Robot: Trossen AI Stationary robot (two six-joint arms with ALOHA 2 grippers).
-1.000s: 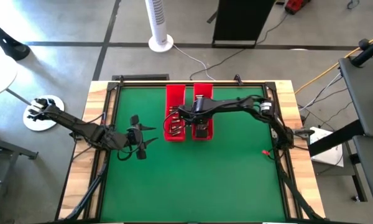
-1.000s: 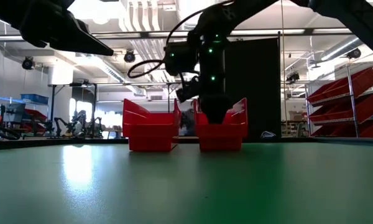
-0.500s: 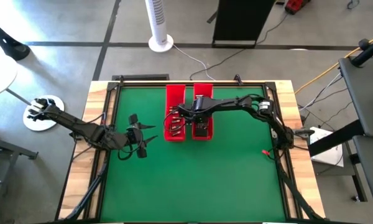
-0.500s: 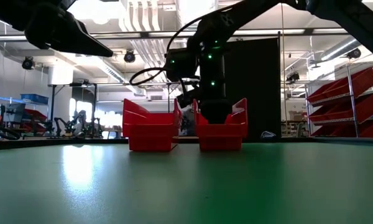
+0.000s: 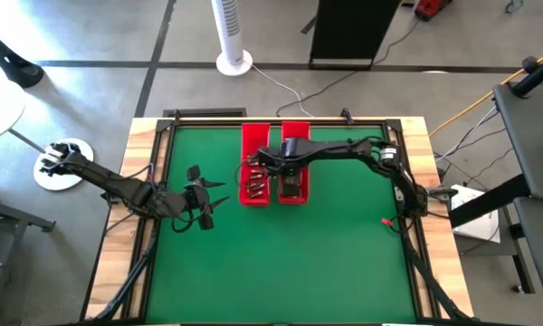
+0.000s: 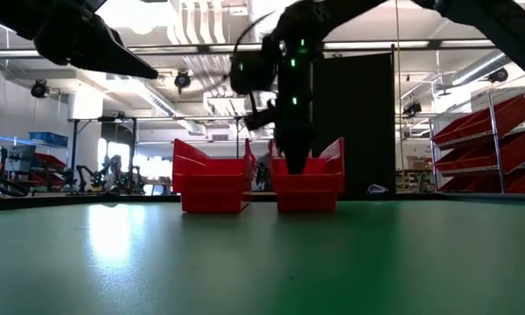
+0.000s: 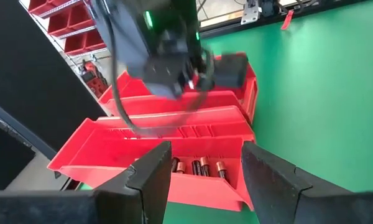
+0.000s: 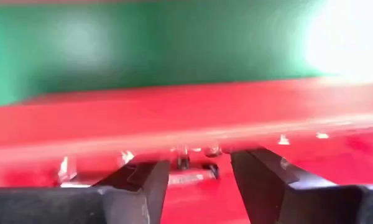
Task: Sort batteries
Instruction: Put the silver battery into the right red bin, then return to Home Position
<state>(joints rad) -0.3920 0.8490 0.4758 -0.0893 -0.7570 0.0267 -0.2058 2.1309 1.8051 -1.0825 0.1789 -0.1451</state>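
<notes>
Right end effector [image 5: 270,166] shifted left over batteries [image 7: 196,167].

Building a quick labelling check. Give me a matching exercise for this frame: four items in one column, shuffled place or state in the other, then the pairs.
Items
1. left gripper
2. right gripper
3. batteries
4. white fan

Places or states
A. lying inside a red tray
B. standing on the floor beyond the table
C. open, above bare green mat, left of the trays
D. open, down at the red trays

Pairs: 1-C, 2-D, 3-A, 4-B
</notes>
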